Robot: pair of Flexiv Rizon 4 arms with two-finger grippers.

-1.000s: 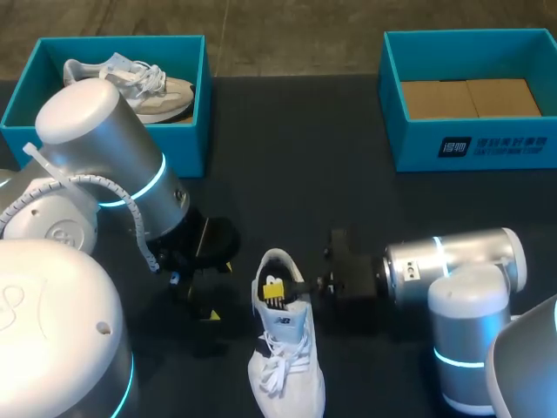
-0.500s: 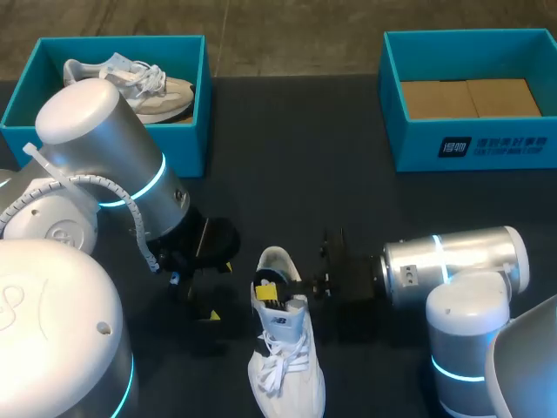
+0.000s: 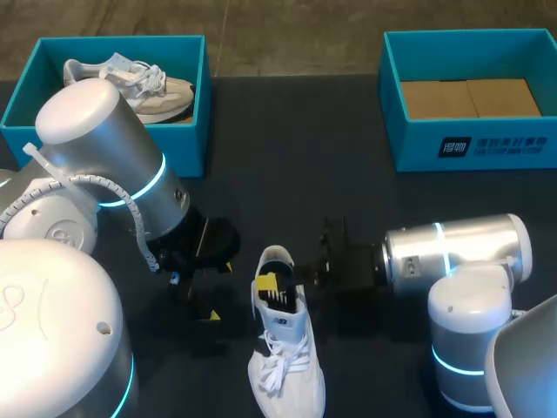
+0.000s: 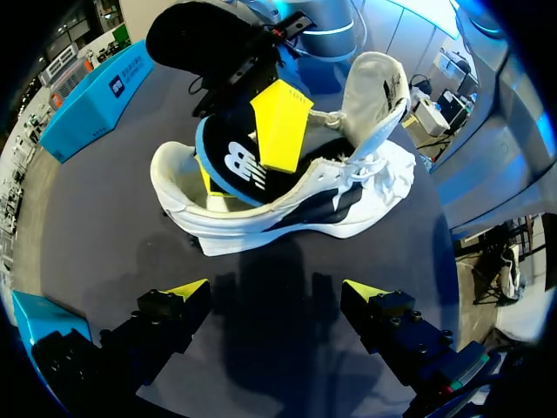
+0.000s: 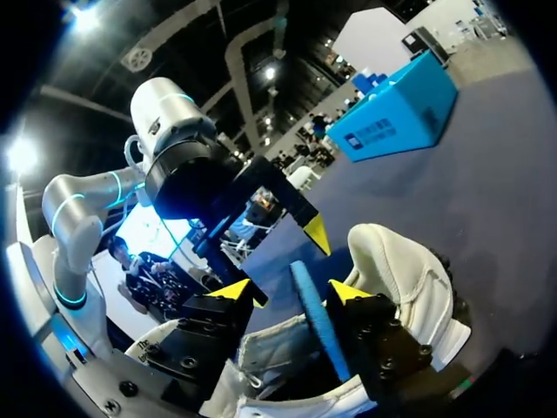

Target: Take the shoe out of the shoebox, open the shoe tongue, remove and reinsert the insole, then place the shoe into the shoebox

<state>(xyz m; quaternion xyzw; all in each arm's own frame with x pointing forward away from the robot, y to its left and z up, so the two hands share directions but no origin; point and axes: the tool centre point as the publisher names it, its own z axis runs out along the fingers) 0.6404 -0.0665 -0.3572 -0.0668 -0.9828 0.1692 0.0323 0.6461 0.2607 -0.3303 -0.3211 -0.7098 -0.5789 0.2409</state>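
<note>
Item 1, your left arm (image 3: 104, 165): silver-grey cylindrical links, a glowing cyan light ring (image 3: 155, 178) at the joint, a white ribbed cable hose (image 3: 132, 213) along the outside, and a glossy white domed housing (image 3: 52, 331) with one small dark hole.

Item 2, your right arm (image 3: 457, 257): matching silver cylinders with thin cyan bands.

Item 3, your left gripper (image 4: 274, 292): black blocky fingers, wedge-shaped bright yellow tips, small dark screws (image 4: 416, 320).

Item 4, your right gripper (image 5: 290, 290): black blocks, yellow tips, round bolt heads (image 5: 184, 361).
</note>
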